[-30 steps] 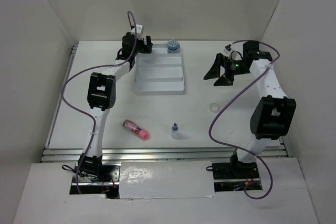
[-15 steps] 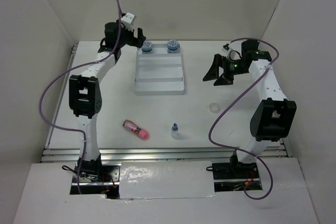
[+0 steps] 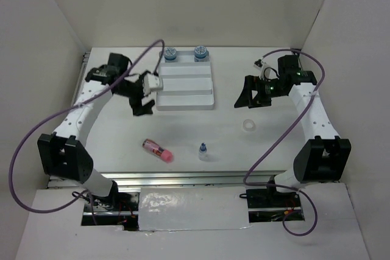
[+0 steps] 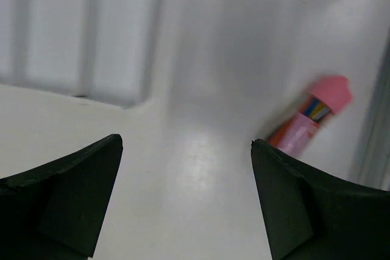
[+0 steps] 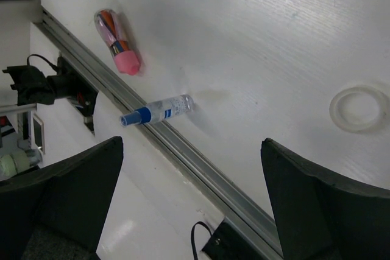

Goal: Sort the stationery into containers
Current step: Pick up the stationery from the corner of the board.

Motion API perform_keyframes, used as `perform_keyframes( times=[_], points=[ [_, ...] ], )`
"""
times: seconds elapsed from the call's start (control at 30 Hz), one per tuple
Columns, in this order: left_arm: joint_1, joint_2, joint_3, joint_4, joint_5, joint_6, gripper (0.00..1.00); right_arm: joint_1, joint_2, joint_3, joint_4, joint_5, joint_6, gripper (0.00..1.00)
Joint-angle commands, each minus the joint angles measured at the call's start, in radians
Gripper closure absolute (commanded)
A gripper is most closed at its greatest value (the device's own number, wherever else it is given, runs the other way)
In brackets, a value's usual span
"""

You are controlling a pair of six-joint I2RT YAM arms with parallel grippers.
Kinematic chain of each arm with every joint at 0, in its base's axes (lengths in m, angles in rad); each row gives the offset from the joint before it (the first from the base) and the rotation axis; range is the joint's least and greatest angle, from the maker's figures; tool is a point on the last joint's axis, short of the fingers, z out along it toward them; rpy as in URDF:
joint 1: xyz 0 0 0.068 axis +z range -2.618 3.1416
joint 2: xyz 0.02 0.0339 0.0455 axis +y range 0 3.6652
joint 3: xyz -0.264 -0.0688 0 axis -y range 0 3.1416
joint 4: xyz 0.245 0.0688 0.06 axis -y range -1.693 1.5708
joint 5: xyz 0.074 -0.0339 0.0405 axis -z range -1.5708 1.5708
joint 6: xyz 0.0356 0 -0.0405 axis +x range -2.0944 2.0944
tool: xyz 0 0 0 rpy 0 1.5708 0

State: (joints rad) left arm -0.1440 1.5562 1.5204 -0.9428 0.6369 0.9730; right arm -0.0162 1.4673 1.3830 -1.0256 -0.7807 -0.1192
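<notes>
**Both grippers spread and empty; three items waiting on the table**

In the overhead view, two squat blue round pots (image 3: 170, 55) are sitting in the topmost compartment of the white four-compartment plastic tray (image 3: 186, 92) at upper centre. The pink stick-shaped tube (image 3: 158, 150), the tiny clear blue-capped bottle (image 3: 202, 151) and the white ring (image 3: 248, 125) are on the white table (image 3: 201, 120) in the lower middle.

The left gripper (image 3: 139, 97) is hanging just left of the tray with its jaws spread, holding nothing. The right gripper (image 3: 250, 94) is hovering above the ring, likewise spread.

The round tube is lying slantwise, so an off-centre pinch could send it rolling. The flat ring may slip from under the fingers.

Since a second ago, the left arm has swung down from the tray's upper-left corner, and a second pot is showing there. The loose items are unmoved.
</notes>
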Motion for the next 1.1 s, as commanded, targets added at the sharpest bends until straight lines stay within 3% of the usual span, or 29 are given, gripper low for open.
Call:
perform_keyframes(
  times=[0.0,0.13,0.43,0.97,1.07],
  points=[
    [-0.098,-0.132,-0.214,-0.176,-0.042,0.231,0.01,0.01,-0.07,-0.033,0.005,0.021,-0.028,0.0],
    [-0.209,-0.274,-0.474,-0.005,-0.135,0.248,0.01,0.01,-0.116,-0.076,0.019,0.028,-0.027,0.0],
    [-0.382,-0.226,-0.592,0.147,-0.266,0.175,0.02,0.007,-0.185,-0.157,0.033,0.034,-0.027,0.0],
    [-0.405,-0.079,-0.727,0.32,-0.393,0.309,0.21,-0.034,-0.216,-0.188,0.021,0.015,-0.036,0.0],
    [-0.394,-0.074,-0.735,0.338,-0.388,0.313,0.36,-0.041,-0.216,-0.194,0.024,0.015,-0.037,0.0]
  ],
)
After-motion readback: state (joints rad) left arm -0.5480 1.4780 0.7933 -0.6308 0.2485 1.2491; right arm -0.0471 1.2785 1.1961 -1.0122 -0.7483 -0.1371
